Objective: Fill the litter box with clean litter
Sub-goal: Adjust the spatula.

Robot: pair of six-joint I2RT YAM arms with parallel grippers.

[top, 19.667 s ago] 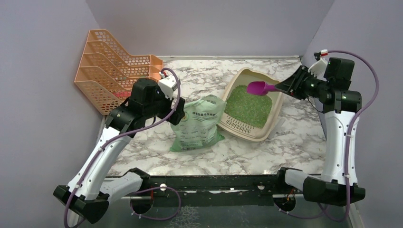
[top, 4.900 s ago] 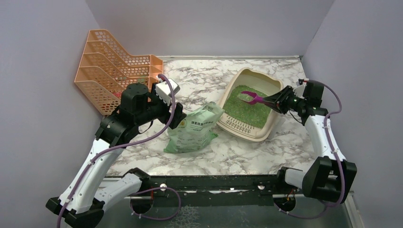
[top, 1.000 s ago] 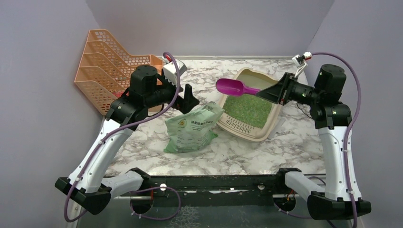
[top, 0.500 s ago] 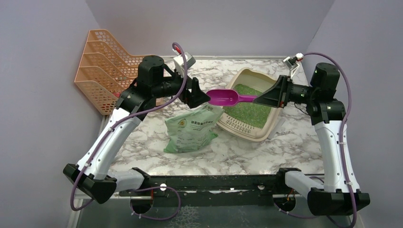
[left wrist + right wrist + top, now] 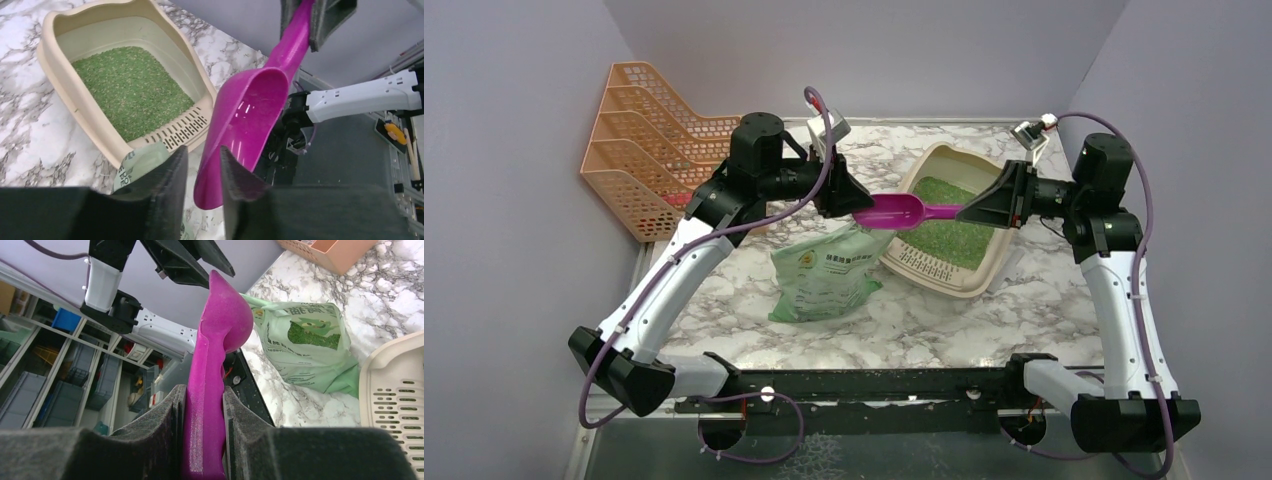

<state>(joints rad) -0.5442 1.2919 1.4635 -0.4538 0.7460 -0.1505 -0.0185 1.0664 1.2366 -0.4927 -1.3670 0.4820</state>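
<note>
The beige litter box (image 5: 990,262) sits at the back right with a layer of green clean litter (image 5: 952,238) in it. The green litter bag (image 5: 824,275) lies on the marble to its left. A magenta scoop (image 5: 894,211) hangs level in the air above the bag's top. My right gripper (image 5: 972,209) is shut on its handle (image 5: 204,390). My left gripper (image 5: 854,199) has its jaws drawn in around the tip of the scoop's empty bowl (image 5: 250,110). One finger (image 5: 235,172) overlaps the bowl, while a gap shows at the other finger (image 5: 172,172).
An orange mesh file rack (image 5: 654,130) stands at the back left against the wall. Purple walls close in the left, back and right sides. The black rail with both arm bases (image 5: 864,385) runs along the near edge.
My left arm swung right and up from beside the rack to the scoop's bowl, and its jaws narrowed around the tip. My right arm carried the scoop left, off the litter box.
</note>
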